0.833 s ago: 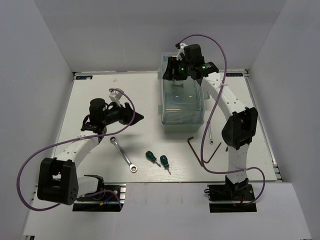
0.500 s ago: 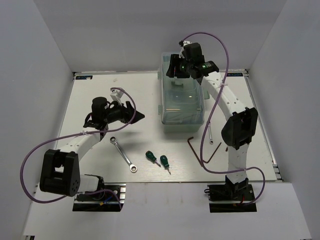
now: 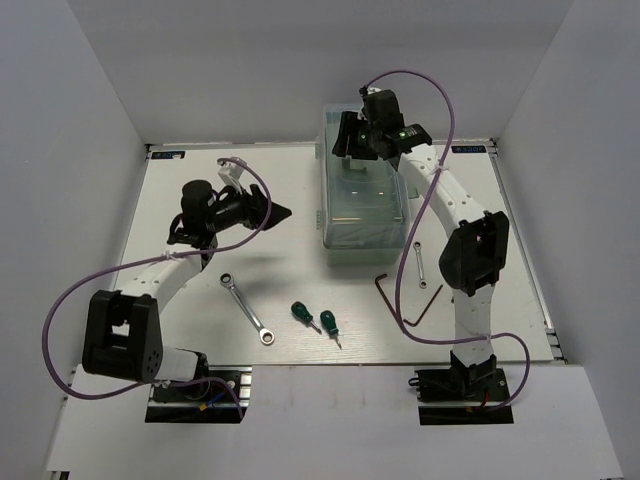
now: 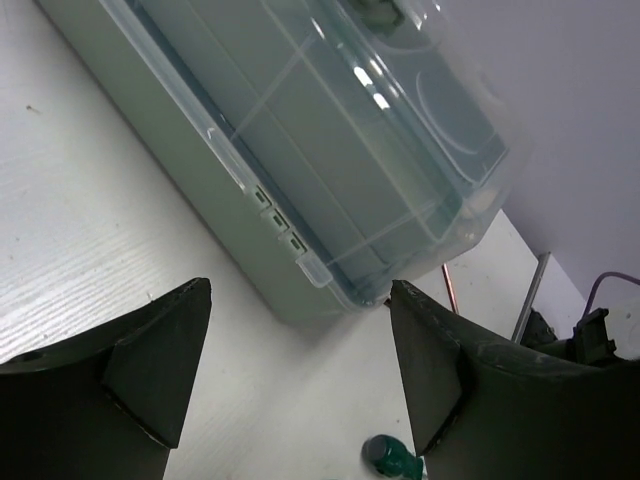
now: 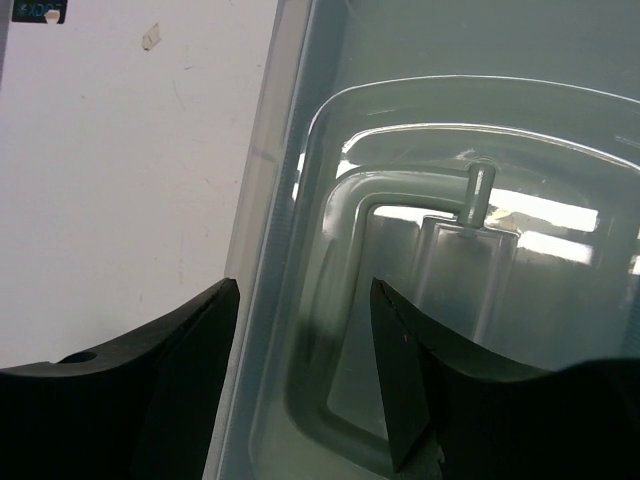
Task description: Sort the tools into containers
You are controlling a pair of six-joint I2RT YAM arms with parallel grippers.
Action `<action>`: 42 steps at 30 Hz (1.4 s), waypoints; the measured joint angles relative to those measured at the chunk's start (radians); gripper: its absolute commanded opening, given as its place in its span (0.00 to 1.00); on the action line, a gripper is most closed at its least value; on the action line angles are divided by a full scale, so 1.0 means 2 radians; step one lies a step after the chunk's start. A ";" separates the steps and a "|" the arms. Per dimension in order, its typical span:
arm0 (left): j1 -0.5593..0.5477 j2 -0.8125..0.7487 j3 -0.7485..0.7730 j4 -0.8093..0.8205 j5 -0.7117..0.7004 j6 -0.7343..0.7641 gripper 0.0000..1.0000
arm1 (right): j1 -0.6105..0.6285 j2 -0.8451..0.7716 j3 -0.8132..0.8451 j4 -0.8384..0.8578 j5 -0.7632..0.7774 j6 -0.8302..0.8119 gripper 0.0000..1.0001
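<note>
white table [image 3: 180, 190] holds everything. on the left, the left gripper [image 3: 282, 212] hangs over bare table, aimed toward the toolbox, its two dark fingers [image 4: 165, 355] spread wide with nothing between them. nearer the arm bases lies the long wrench [image 3: 247, 308], flat and slanted, well apart from that gripper. just right of it, two green-handled screwdrivers [image 3: 305, 316] lie side by side, close together but not touching, tips toward the near edge.

past the middle, at the far side of the table, stands the pale mint-green toolbox [image 3: 365, 225], with its clear lid [image 4: 330, 130] down. no tools can be made out inside it. the right gripper [image 3: 347, 143] reaches over the far end of the lid, near the left side by the moulded handle recess; its fingers [image 5: 195, 370] are apart and hold nothing. whether they touch the lid cannot be told.

right of the screwdrivers, in front of the toolbox, a dark hex key [image 3: 385, 295] lies on the table, a reddish hex key [image 3: 430, 303] beside it, and the short wrench [image 3: 420, 265] lies between them, close to the toolbox corner.
</note>
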 measured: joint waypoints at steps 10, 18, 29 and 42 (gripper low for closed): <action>-0.006 0.047 0.101 0.029 0.000 -0.026 0.82 | -0.033 0.000 -0.019 0.025 -0.098 0.061 0.42; -0.025 0.133 0.191 0.059 0.015 -0.056 0.81 | -0.055 0.000 -0.026 0.028 -0.158 0.091 0.41; -0.074 0.228 0.271 0.060 0.026 -0.075 0.80 | -0.071 -0.001 -0.030 0.039 -0.209 0.119 0.40; -0.116 0.298 0.378 -0.021 -0.018 -0.058 0.69 | -0.077 -0.001 -0.034 0.043 -0.226 0.130 0.37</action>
